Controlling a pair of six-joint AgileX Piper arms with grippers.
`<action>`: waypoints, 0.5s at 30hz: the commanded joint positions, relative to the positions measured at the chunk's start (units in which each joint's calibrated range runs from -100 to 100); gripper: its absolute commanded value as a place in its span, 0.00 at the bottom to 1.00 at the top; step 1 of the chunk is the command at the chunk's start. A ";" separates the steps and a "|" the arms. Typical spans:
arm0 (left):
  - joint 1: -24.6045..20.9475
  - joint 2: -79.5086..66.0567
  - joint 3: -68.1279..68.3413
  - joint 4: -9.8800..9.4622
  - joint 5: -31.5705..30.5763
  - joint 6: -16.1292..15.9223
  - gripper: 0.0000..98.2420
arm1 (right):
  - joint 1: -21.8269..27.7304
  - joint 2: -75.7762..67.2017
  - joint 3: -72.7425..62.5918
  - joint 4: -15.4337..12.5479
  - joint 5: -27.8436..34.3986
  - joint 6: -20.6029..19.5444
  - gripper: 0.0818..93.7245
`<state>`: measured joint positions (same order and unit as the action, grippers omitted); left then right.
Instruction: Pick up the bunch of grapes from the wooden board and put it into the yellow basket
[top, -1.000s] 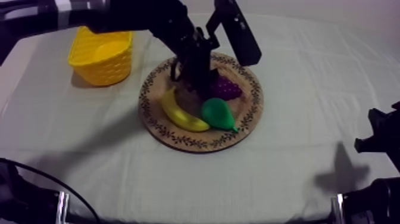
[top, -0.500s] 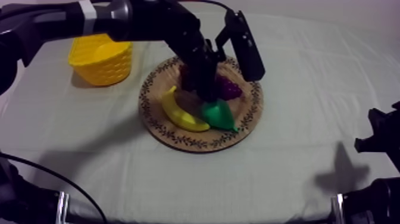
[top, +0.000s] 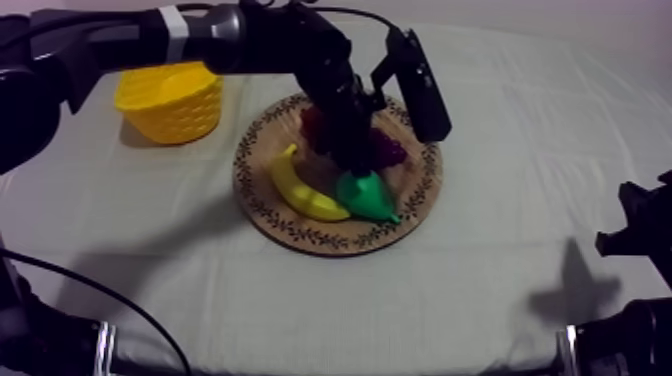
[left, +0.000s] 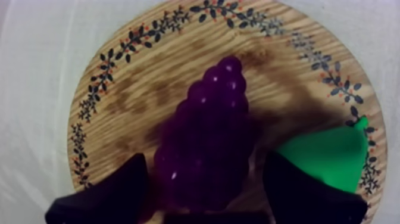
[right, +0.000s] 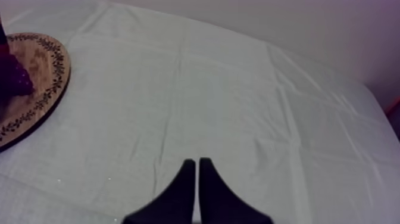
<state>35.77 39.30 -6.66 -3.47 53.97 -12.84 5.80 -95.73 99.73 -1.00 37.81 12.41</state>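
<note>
Straddling the bunch of grapes (left: 208, 131) on the wooden board (left: 137, 89) with left gripper (left: 205, 162) spread; risks knocking the pear (left: 327, 158) just beside, or a loose pinch slipping short of the yellow basket (top: 170, 105).

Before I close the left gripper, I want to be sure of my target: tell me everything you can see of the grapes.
The grapes are a dark purple toy bunch of glossy round beads, plastic by the look, wide at one end and tapering to a tip. They lie flat on the board, tip pointing away from the left gripper. Its open fingers stand at either side of the wide end. The pear lies close beside; whether it touches is unclear.
</note>
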 joint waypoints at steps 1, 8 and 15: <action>0.00 0.62 -0.71 0.12 0.43 -0.06 0.73 | 0.02 -0.02 0.04 0.00 0.01 -0.03 0.00; -0.15 3.03 -3.33 0.53 2.21 -0.05 0.73 | 0.02 -0.02 0.04 0.00 0.01 -0.03 0.00; -0.26 4.91 -5.82 0.70 4.11 -0.06 0.73 | 0.02 -0.02 0.04 0.00 0.01 -0.03 0.00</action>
<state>35.55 44.12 -12.32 -2.80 57.89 -12.87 5.80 -95.73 99.73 -1.00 37.81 12.41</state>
